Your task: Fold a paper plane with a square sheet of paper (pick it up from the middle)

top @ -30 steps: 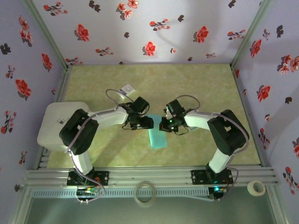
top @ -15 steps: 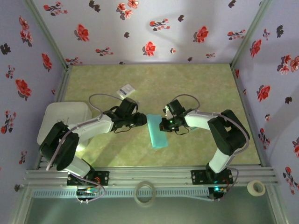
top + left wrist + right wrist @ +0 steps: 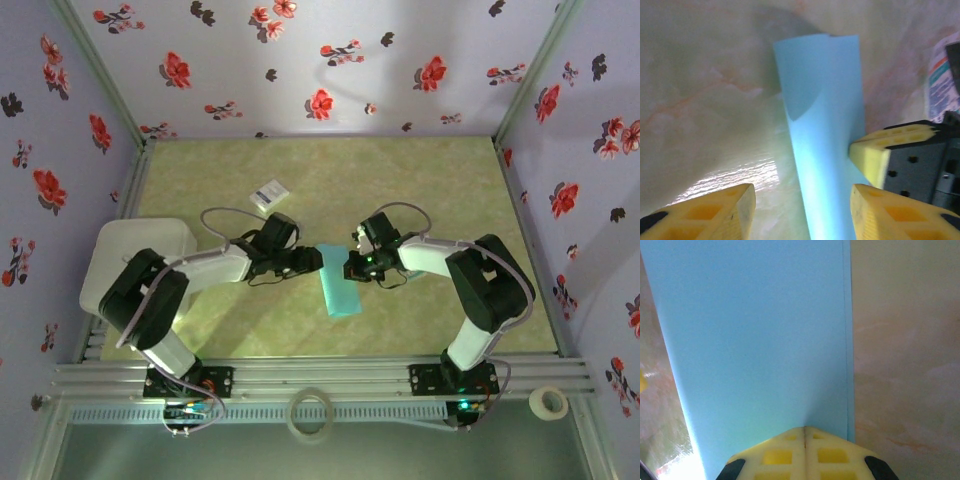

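Observation:
The square sheet of paper (image 3: 337, 285) lies folded into a long teal strip at the table's middle. It also shows in the left wrist view (image 3: 822, 120) and the right wrist view (image 3: 750, 325). My left gripper (image 3: 313, 260) is open at the strip's far left edge. Its yellow fingertips (image 3: 715, 212) stand apart, and the strip's left edge runs between them (image 3: 802, 212). My right gripper (image 3: 352, 268) is shut, its joined tips (image 3: 805, 452) pressing down on top of the strip near its right edge. One of its yellow fingers (image 3: 880, 150) shows on the paper in the left wrist view.
A small printed card (image 3: 269, 192) lies behind the left arm. A white box (image 3: 115, 262) sits at the table's left edge. Two tape rolls (image 3: 310, 412) (image 3: 547, 402) rest on the front rail. Flowered walls close in the table.
The left arm's elbow swung out to the left and came partly back, while its gripper stayed at the strip's left edge. The right arm and the paper have not moved.

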